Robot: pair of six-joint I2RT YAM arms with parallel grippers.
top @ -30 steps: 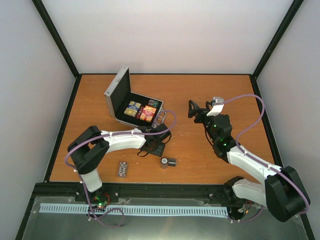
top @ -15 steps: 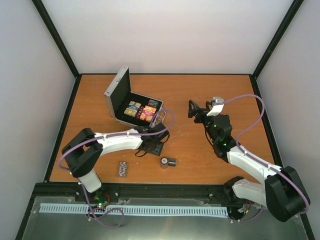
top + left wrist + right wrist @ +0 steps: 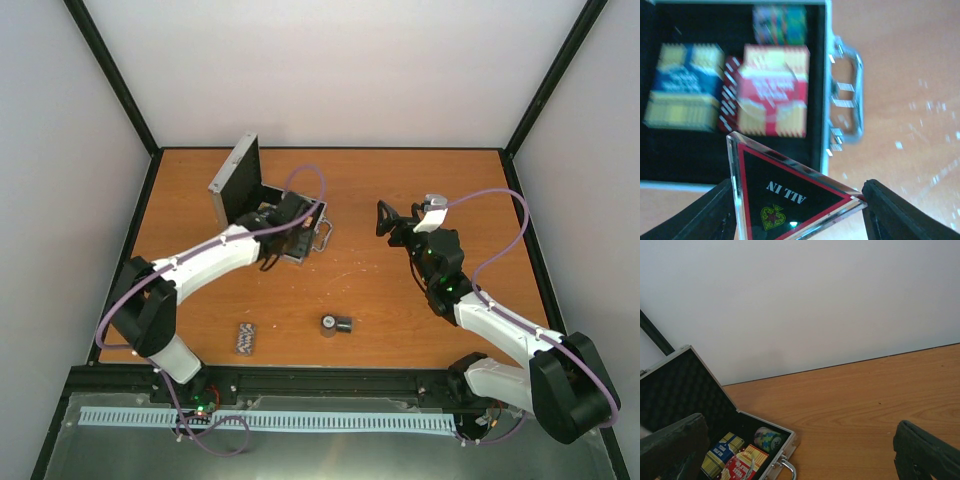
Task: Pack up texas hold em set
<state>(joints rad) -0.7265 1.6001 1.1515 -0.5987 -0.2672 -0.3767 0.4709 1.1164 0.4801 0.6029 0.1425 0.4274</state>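
Note:
The silver case [image 3: 232, 180] stands open at the back left, its lid upright. My left gripper [image 3: 287, 224] hovers over its front edge, shut on the red-edged black triangle [image 3: 790, 192] marked "ALL IN". Below it in the left wrist view lie a blue card box [image 3: 685, 85], a red card box [image 3: 774, 90], striped chips [image 3: 780, 22] and the metal handle [image 3: 845, 110]. My right gripper [image 3: 384, 217] is open and empty, held above the table right of the case. The right wrist view shows the case [image 3: 675, 390] and its chips [image 3: 767, 439].
A short row of striped chips [image 3: 244, 338] lies near the table's front edge at the left. A small round black-and-silver piece [image 3: 336, 323] lies near the front centre. Black frame posts and white walls close in the table.
My left arm has swung from the table in front of the case up and back over the case, carrying the triangle. The right arm has not moved.

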